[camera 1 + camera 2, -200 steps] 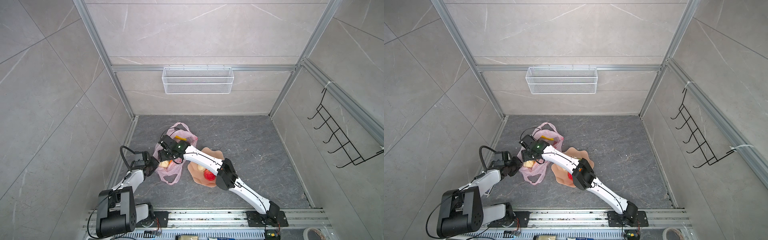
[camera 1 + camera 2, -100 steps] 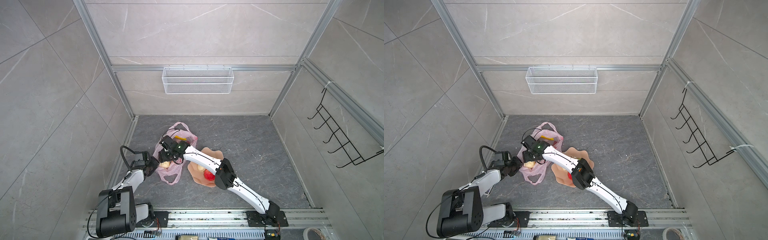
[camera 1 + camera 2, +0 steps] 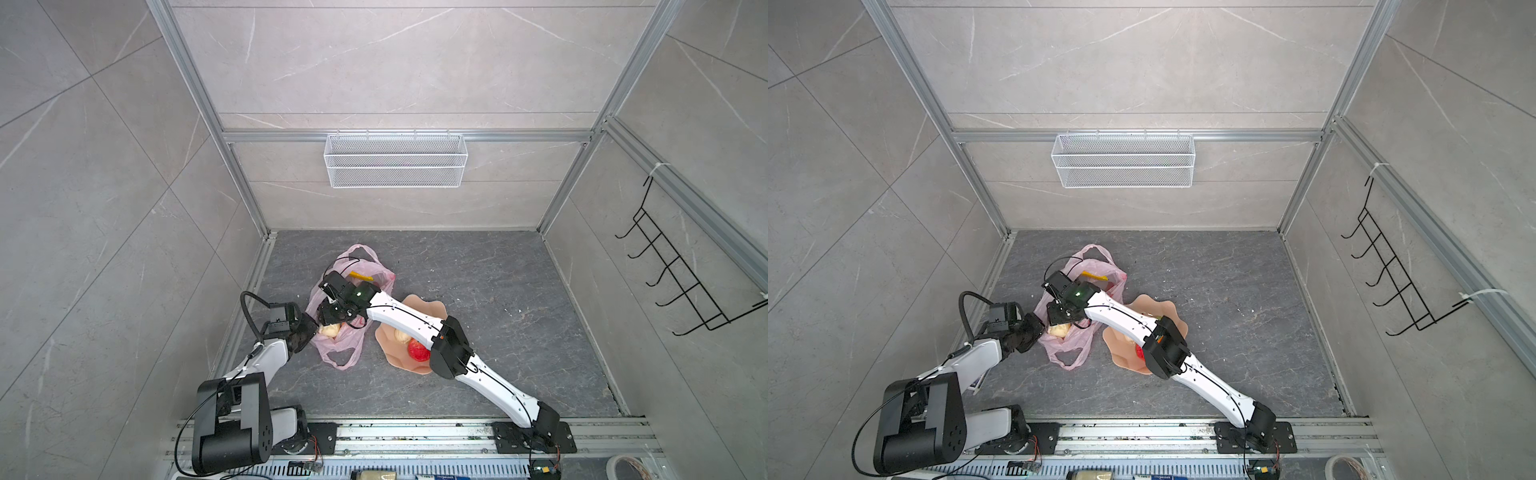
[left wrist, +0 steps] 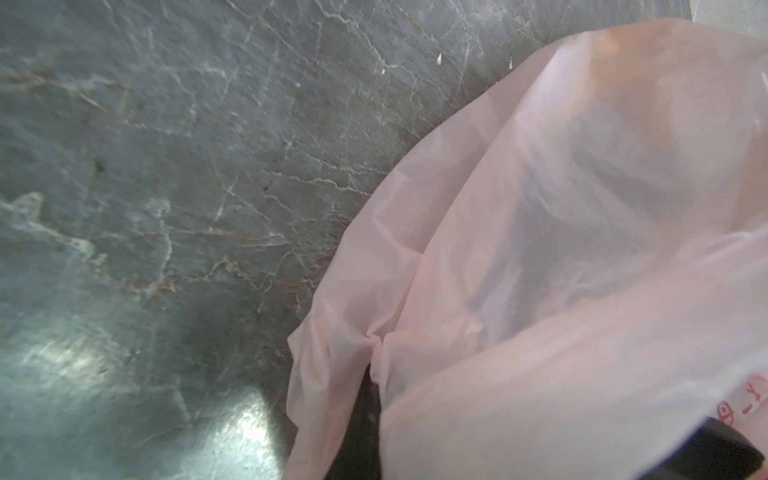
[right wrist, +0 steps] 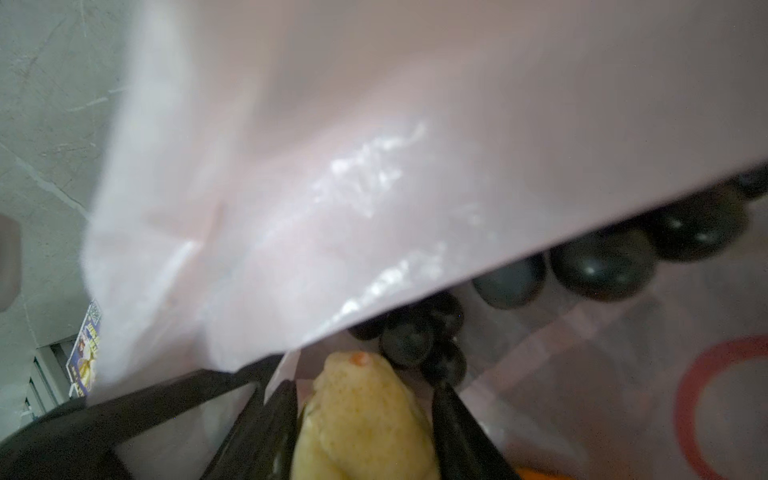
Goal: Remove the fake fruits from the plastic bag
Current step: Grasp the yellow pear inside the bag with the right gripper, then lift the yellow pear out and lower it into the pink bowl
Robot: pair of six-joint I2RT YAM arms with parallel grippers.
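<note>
The plastic bag point(image 3: 347, 338) lies near the left edge of the table point(image 3: 498, 282). The left end effector point(image 3: 309, 328) is pinched together on its film. Inside, the right end effector point(image 5: 365, 388) has fingers flanking a cream lumpy fruit point(image 5: 365, 432) beside dark grapes point(image 5: 602, 270); whether they clamp it, I cannot tell.

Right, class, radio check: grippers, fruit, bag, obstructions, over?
Left gripper shut on plastic bag edge. Right gripper inside bag, clamped on cream lumpy fruit. Grape bunch just beyond it, loose bag film draped over the opening.
</note>
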